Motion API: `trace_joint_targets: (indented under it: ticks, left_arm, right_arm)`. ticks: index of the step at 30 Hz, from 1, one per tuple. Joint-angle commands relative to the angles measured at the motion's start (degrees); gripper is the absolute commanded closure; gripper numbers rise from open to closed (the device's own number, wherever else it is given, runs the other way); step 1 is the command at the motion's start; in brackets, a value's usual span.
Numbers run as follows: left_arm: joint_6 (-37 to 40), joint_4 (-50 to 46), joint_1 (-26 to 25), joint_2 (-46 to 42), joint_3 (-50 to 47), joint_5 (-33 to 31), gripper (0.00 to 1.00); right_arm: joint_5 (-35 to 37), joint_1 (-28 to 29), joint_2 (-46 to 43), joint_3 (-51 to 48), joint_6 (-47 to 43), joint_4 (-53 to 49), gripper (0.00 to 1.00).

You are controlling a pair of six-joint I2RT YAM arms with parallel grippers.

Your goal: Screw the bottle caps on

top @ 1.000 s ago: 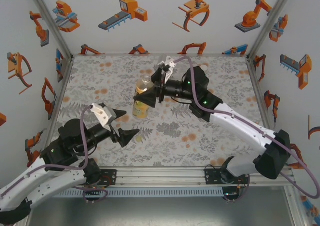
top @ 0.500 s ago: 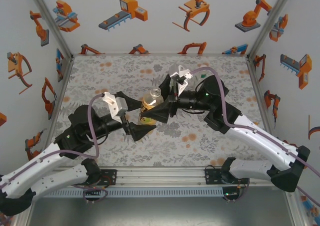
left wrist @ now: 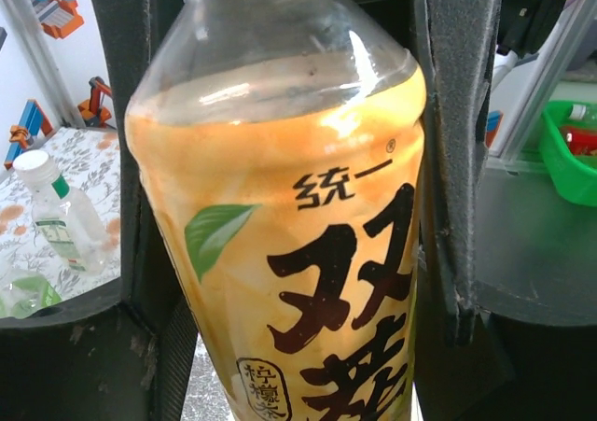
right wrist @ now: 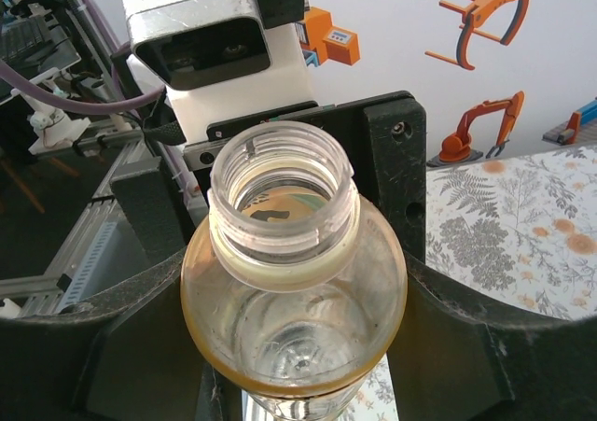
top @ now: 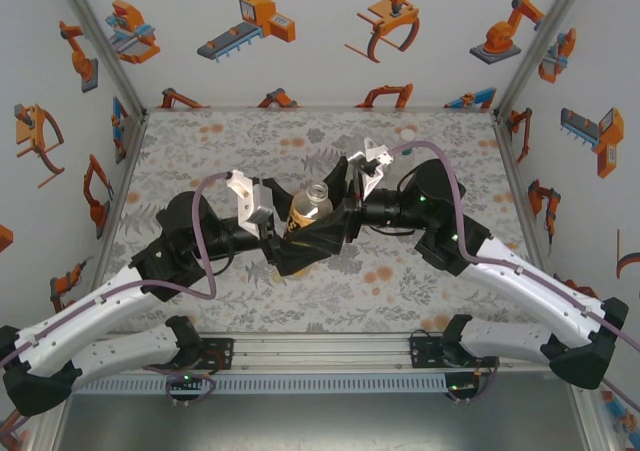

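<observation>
Where I work: a flowered surface (top: 420,271) inside sticker-covered walls (top: 320,71).
Its grey leaf-print cloth has orange blotches. Orange robot stickers (top: 392,23) dot the white walls, metal posts (top: 100,41) frame the corners, and a green bin (left wrist: 571,150) holding something red sits off-surface.

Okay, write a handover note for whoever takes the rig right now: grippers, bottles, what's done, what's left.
The right gripper is shut on the amber bottle, mid-table between the two arms.
The left gripper is still part open around the same bottle, at its label.
The amber bottle's neck is open, with no cap on it.
The slim clear bottle is on the table, with a white cap on it.
Left to do: cap the amber bottle. I cannot tell where its cap is.
</observation>
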Motion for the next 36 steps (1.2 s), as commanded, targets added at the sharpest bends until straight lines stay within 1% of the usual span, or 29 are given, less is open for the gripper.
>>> trace_joint_targets:
  ticks: [1, 2, 4, 5, 9, 13, 21, 26, 30, 35, 36]
  left_arm:
    - [-0.74, 1.45, 0.17, 0.21, 1.37, 2.34, 0.32]
    - [-0.72, 1.25, 0.21, 0.19, 1.26, 2.38, 0.31]
    - [-0.75, 0.81, 0.17, 0.13, 1.13, 2.38, 0.25]
    - [-0.86, 0.61, 0.13, 0.04, 0.81, 2.38, 0.24]
    - [-1.14, 0.36, 0.17, -0.47, -0.18, 2.34, 0.24]
    - [-1.13, 0.09, 0.23, -0.95, -0.76, 2.38, 0.27]
    - [-1.14, -1.29, 0.26, -1.48, -1.25, 2.03, 0.22]
    - [-1.0, -2.25, 0.35, -1.64, -1.42, 2.03, 0.22]
    - [-0.87, -2.75, 0.43, -1.9, -1.68, 2.16, 0.29]
    - [-0.69, -3.03, 0.52, -2.16, -1.77, 2.65, 0.44]
    - [-0.6, -3.16, 0.52, -2.3, -1.71, 2.64, 0.47]
  right_arm:
    - [0.98, 0.54, -1.44, 0.23, 0.74, 0.37, 0.89]
    - [1.07, 0.56, -1.52, 0.22, 0.75, 0.3, 0.9]
    - [1.42, 0.54, -1.69, 0.42, 0.59, 0.47, 0.91]
    - [1.62, 0.64, -1.79, 0.55, 0.48, 0.69, 0.91]
    - [1.72, 0.64, -2.01, 0.95, 0.54, 1.96, 0.91]
    - [1.37, 0.73, -1.79, 1.67, 0.69, 2.31, 0.92]
    - [1.62, 1.19, -1.7, 2.64, -0.01, 2.25, 0.93]
    - [1.8, 1.78, -1.44, 3.39, -1.02, 1.53, 0.94]
    - [1.97, 2.04, -1.31, 3.68, -1.44, 1.14, 0.94]
    - [2.28, 2.4, -1.08, 3.59, -2.03, 0.19, 0.94]
    - [2.52, 2.41, -1.09, 3.58, -2.01, 0.01, 0.91]
